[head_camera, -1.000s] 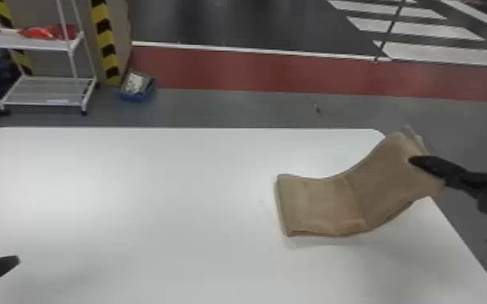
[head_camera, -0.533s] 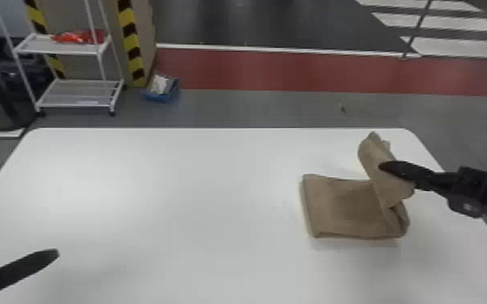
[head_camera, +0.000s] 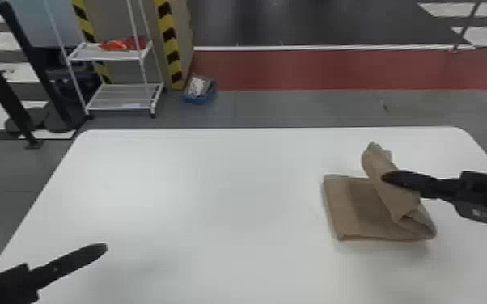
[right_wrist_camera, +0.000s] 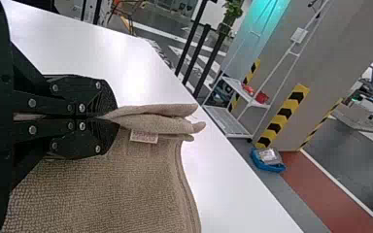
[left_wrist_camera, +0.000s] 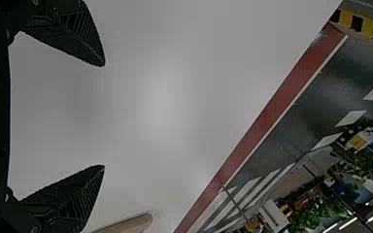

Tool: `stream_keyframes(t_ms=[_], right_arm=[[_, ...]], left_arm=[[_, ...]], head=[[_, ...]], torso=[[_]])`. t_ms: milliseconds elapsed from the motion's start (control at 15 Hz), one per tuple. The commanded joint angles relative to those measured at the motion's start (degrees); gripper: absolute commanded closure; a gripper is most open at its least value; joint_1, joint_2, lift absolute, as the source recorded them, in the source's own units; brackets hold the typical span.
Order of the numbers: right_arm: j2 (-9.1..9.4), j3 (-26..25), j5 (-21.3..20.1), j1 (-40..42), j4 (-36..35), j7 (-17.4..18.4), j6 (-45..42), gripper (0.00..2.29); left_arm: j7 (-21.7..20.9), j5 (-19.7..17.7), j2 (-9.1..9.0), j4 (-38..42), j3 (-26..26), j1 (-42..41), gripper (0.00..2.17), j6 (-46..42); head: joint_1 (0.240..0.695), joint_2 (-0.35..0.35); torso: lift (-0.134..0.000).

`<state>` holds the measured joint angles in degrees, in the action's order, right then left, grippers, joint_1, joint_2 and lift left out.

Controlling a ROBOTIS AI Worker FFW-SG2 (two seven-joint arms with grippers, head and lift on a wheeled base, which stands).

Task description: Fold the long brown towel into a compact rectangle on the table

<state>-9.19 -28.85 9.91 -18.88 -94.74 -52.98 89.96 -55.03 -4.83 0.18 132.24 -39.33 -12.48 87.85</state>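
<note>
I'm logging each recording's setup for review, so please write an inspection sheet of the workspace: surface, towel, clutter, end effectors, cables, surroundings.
Surface: white table, rounded far corners.
Job's things: brown towel on the table's right side, partly folded, one end raised; small pale tag on it.
Clutter: nothing seen.
Grippers: right end effector closed on the towel's raised end; left end effector open, over the table's near left, holding nothing.
Cables: nothing seen.
Surroundings: beyond the table, a white rack with red items on its upper shelf, a blue bin on the floor and black-and-yellow striping.
</note>
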Motion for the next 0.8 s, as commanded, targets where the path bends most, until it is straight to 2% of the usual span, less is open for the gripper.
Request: stream_keyframes(t_ms=[0, 200, 400, 467, 533, 600, 733], right_arm=[[1.28, 2.2, -1.0, 0.3, 0.0, 0.2, 0.1, 1.14], [3.92, 3.2, -1.9, 0.8, 0.2, 1.3, -0.4, 1.13], [4.71, 4.1, -1.9, 1.2, 1.3, 2.0, -3.0, 1.12], [5.06, 4.1, -1.9, 1.7, 1.3, 2.6, -3.7, 0.83], [5.41, 4.2, -1.7, 2.0, 1.3, 3.3, -4.2, 0.26], [5.5, 4.2, -1.5, 2.2, 1.3, 3.3, -4.4, 0.0], [5.5, 3.4, 1.5, 2.8, 1.3, 3.3, -5.1, 0.0]], left_arm=[[0.0, 0.0, -0.32, -0.3, 0.0, 0.0, 0.15, -0.2], [-0.1, 0.0, -0.32, -0.4, -0.3, -0.1, 0.15, -0.2], [-0.3, -0.4, -0.32, -0.5, -1.0, -0.3, 0.15, -0.2], [-0.3, -0.4, -0.32, -0.5, -1.0, -0.4, 0.15, -0.4], [-0.4, -0.5, -0.32, -0.5, -1.1, -0.4, 0.15, -0.4], [-0.6, -0.6, -0.32, -0.6, -1.2, -0.4, 0.15, -0.4], [-0.6, -0.9, -0.32, -0.5, -1.5, -0.6, 0.15, -0.4]], head=[[0.695, 0.064], [0.695, 0.096], [0.695, 0.122], [0.695, 0.133], [0.695, 0.137], [0.695, 0.14], [0.695, 0.147]], torso=[[-0.125], [-0.125], [-0.125], [-0.125], [-0.125], [-0.125], [-0.125]])
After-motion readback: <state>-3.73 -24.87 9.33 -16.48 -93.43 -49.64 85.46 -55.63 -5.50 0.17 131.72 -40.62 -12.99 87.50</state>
